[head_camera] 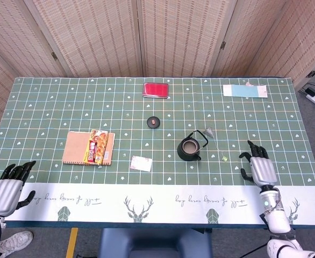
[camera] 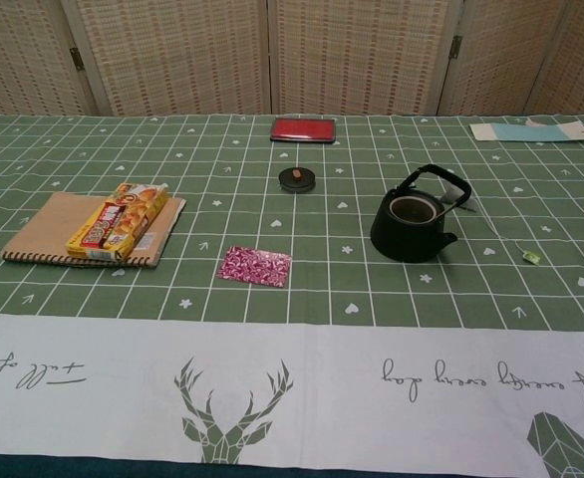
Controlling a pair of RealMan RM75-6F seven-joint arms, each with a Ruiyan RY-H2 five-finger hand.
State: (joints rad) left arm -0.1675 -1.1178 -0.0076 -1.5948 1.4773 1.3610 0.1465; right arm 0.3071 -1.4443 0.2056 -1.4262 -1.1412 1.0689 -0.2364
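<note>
Hovering my right hand [head_camera: 258,167] at lower right, fingers apart and holding nothing, near the small green bit [head_camera: 223,158] beside the teapot [head_camera: 190,149]; nothing is grasped yet, and my left hand [head_camera: 8,189] rests open at lower left.

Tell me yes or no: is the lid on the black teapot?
No. The black teapot stands open-topped in the chest view, and a small round lid lies apart on the table.

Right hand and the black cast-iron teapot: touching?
Apart. The head view shows bare green cloth between the right hand and the black cast-iron teapot, with a small green scrap lying in that gap.
</note>
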